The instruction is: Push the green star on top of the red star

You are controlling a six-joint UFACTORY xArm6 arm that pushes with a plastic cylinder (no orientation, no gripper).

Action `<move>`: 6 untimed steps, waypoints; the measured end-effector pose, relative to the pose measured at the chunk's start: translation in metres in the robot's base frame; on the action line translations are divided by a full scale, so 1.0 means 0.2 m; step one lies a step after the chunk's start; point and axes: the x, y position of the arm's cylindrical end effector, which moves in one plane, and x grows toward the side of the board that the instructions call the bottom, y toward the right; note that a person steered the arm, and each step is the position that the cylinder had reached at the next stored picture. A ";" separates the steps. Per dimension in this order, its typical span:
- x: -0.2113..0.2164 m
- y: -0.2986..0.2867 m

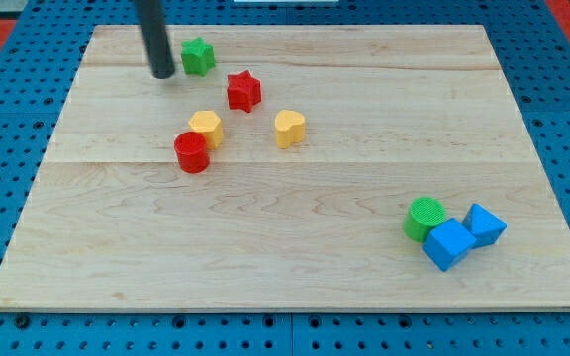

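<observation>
Near the board's [295, 247] top-left corner, our tip [162, 73] sits just left of the green star [198, 56] (perhaps touching); one red star [243, 91] lies nearby.

The rod [154, 38] is cut off by the upper edge of the frame. At lower right, the blue cube [448, 243] partly hides the green cylinder [425, 219] and the second blue block [484, 224].

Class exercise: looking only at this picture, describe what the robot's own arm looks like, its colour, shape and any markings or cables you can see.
Only the rod shows: a straight, round, dark grey to black cylinder entering from the view's top, plain and slightly glossy, with no markings, cables or sleeve in sight. My tip is a blunt, flat end of the same width. The rest of the arm is out of view.
</observation>
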 end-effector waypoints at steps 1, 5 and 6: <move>-0.11 0.23; -0.09 0.59; -0.15 0.55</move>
